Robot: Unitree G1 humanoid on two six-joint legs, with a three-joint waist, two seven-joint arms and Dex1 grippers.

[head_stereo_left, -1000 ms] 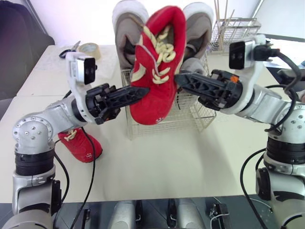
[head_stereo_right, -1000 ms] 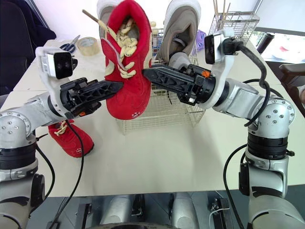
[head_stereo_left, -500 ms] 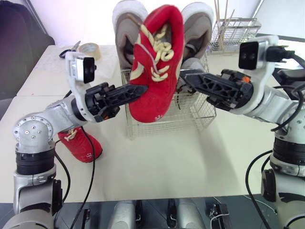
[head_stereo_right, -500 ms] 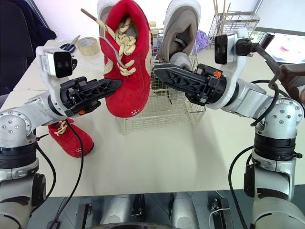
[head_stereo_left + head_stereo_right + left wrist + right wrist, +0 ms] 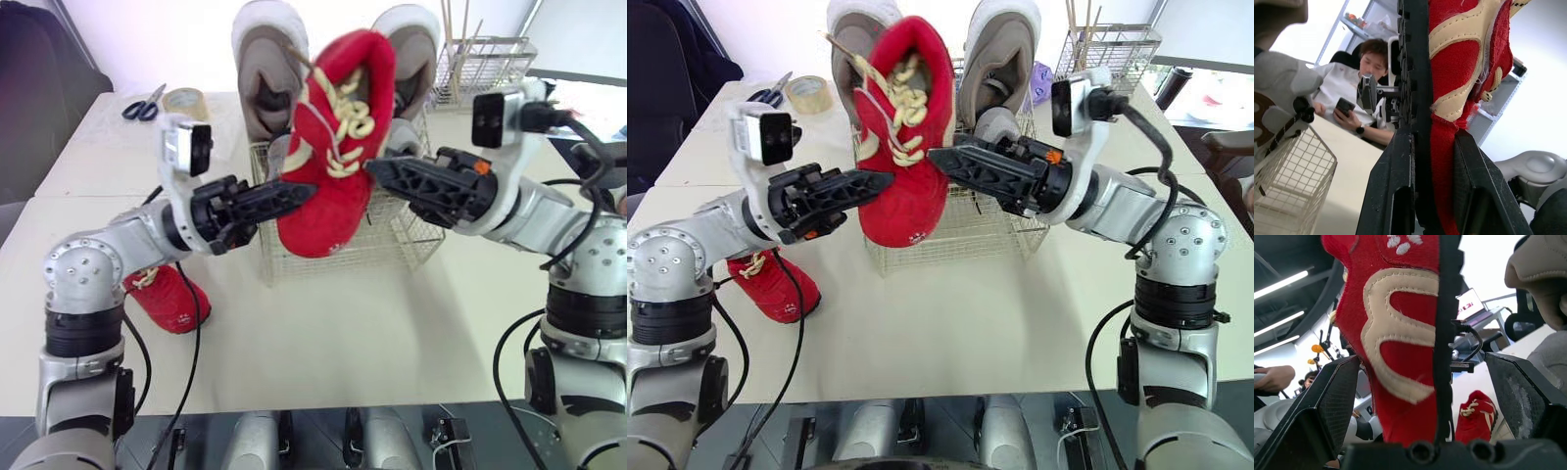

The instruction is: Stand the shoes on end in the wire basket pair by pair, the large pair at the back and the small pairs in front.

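Wire basket front hidden behind red shoe, 2 grey shoes partly too

Held shoe before large pair (in basket).

The two head eyes look forward and down from the near side over the table toward the far wire basket. Both wrist cameras sit close against the lifted red shoe.
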